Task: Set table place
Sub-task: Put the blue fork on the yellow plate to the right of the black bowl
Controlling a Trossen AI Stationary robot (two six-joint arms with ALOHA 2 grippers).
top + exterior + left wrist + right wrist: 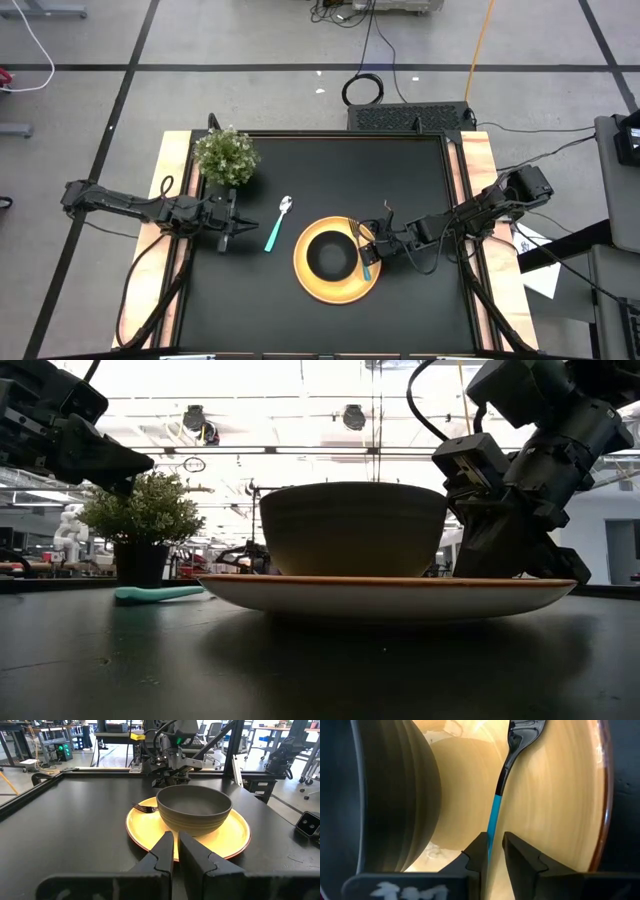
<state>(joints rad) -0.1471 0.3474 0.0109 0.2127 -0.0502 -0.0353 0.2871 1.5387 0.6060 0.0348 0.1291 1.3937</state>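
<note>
The fork (pixel 502 775) is closest in the right wrist view. Its blue handle runs down into the thin gap between the right gripper (pixel 494 851) jaws. The jaws are nearly closed around the handle, but I cannot tell if they squeeze it or have let go. The metal end points away from the jaws and lies on the yellow plate (pixel 372 282).

The step looks like laying the fork down. It lies on the plate now. Next, the jaws should open and lift away without dragging it.

The black bowl (pixel 331 254) sits on the plate, just beside the jaws. The spoon (pixel 278 224) lies on the table (pixel 420 170), between the plate and the left gripper (pixel 229 229), whose jaws are nearly shut and hold nothing.
</note>
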